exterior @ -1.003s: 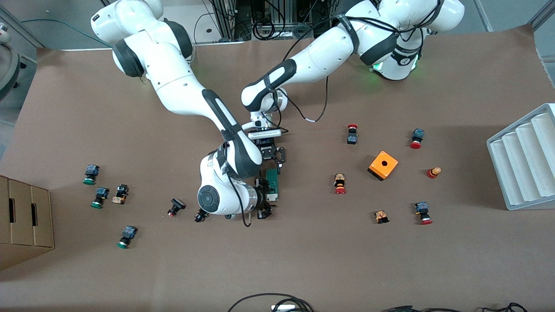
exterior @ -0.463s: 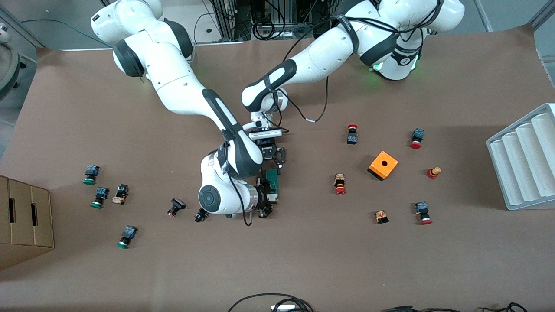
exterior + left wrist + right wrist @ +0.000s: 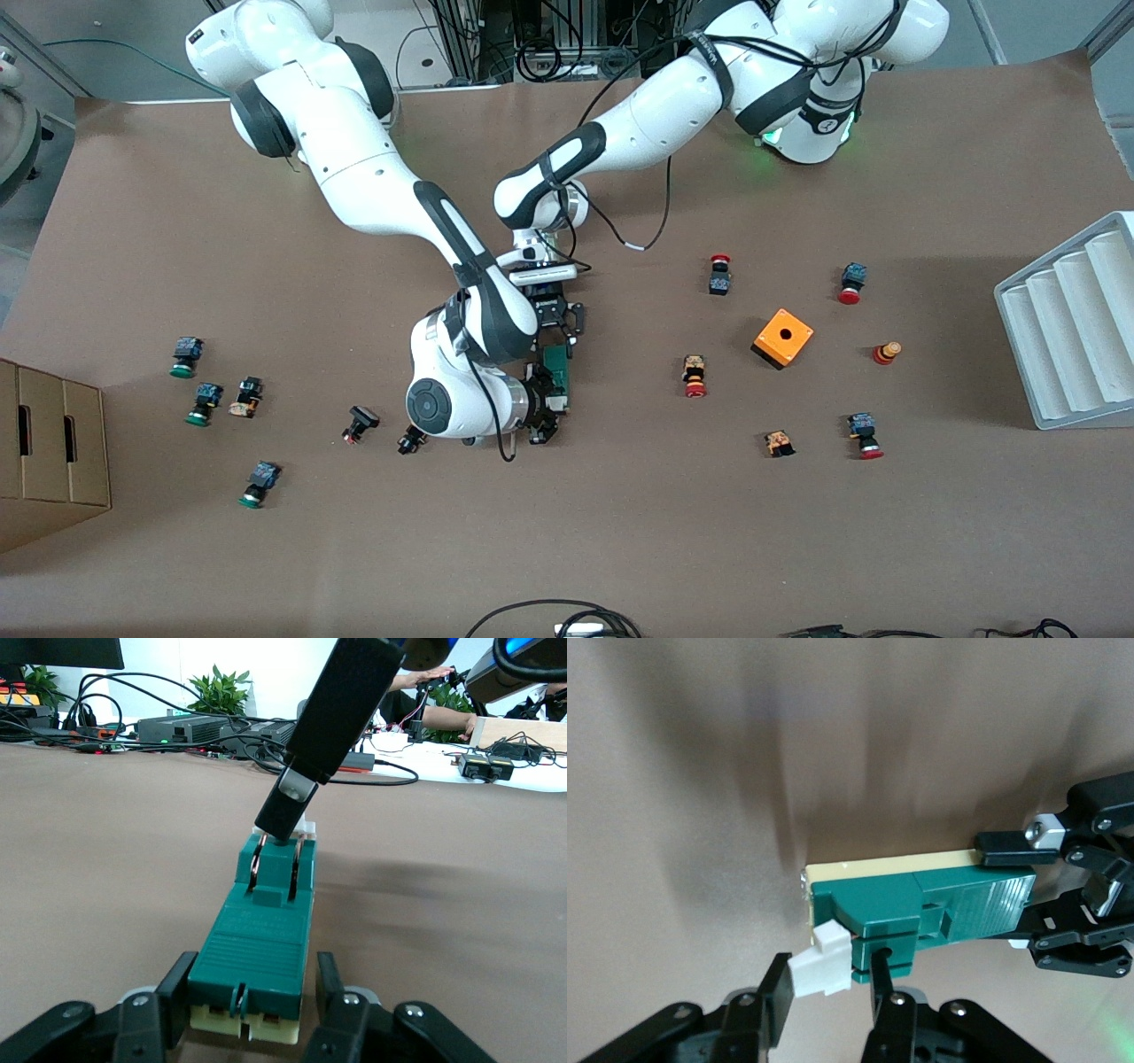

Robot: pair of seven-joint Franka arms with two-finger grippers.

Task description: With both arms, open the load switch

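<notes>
load switch [image 3: 558,365] flat on mid-table, well apart from orange box [image 3: 783,338]. pinched across one end by left gripper [image 3: 252,1005]; white tab [image 3: 818,964] at other end nipped between right gripper [image 3: 828,992] fingers.

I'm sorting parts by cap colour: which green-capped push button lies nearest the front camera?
The green-capped push button lying lowest in the front view, alone, nearer that camera than the other two green-capped ones, toward the right arm's end of the table.

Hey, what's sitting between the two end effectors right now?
The load switch: the left end effector clamps one end, the right end effector pinches the white tab. Both wrist views show it.
</notes>
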